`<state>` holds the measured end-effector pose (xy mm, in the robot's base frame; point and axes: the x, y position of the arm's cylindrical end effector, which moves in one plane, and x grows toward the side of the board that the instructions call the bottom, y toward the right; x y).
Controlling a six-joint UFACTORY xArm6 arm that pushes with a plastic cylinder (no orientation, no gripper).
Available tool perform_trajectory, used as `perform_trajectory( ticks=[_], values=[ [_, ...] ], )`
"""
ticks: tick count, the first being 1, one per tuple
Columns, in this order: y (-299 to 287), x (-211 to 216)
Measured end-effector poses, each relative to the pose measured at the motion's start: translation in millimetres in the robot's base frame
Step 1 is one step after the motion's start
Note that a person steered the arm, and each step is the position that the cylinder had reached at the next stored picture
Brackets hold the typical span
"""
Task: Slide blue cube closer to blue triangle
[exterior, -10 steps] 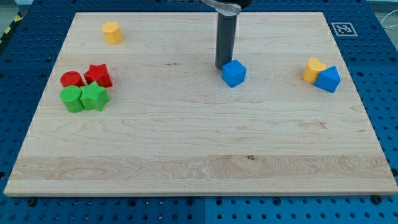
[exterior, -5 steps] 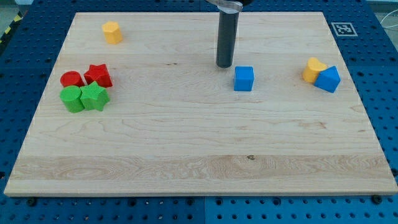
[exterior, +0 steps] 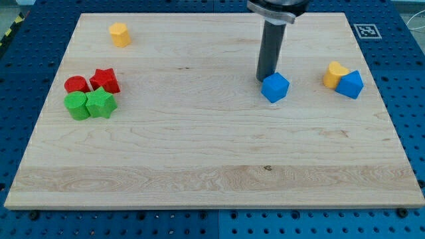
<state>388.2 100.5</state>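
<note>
The blue cube (exterior: 275,87) sits on the wooden board right of centre, turned corner-on. My tip (exterior: 266,79) is at its upper-left edge, touching or nearly touching it. The blue triangle (exterior: 350,84) lies near the board's right edge, well to the right of the cube, pressed against a yellow block (exterior: 335,74) on its upper left.
A red round block (exterior: 76,85), a red star (exterior: 105,80), a green round block (exterior: 78,105) and a green star (exterior: 101,103) cluster at the left. A yellow block (exterior: 119,34) sits at the top left. A marker tag (exterior: 366,30) is at the top right corner.
My tip has moved right, from the board's middle to the cube's upper left. The blue cube has slid right toward the blue triangle and rotated.
</note>
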Motion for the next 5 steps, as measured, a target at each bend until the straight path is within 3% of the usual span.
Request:
perform_trajectory(
  ticks=[5],
  values=[
    [-8.1, 31.8]
  ],
)
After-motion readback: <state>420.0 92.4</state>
